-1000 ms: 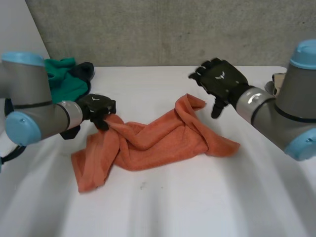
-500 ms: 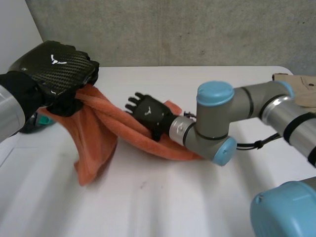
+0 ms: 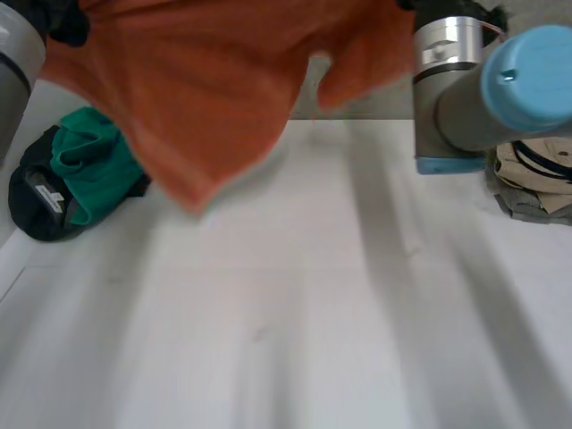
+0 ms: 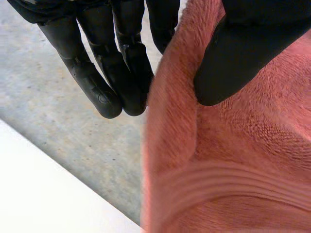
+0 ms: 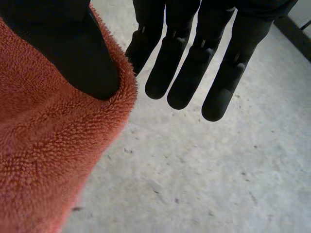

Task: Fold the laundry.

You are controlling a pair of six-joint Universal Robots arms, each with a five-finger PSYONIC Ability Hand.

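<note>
We have the orange towel [image 3: 206,89] up in the air, hanging clear of the white table [image 3: 313,313] with one corner drooping lowest. It is held high and spread between both hands, we judge, so that it can hang flat and be laid down squarely for the first fold.

Our left hand [image 4: 243,53] has one upper edge: the thumb presses into the pile and the nearly straight fingers [image 4: 112,77] lie along the cloth's border. Our right hand [image 5: 68,43] clamps the other end under its thumb, its fingers [image 5: 184,73] straight and off the cloth.

The right arm [image 3: 474,89] is raised. A green garment [image 3: 89,170] on a black one [image 3: 40,201] waits at the left, and beige clothes [image 3: 536,183] at the right.

Half a second ago the towel trailed onto the table with the right hand low on it; now it is lifted whole.
</note>
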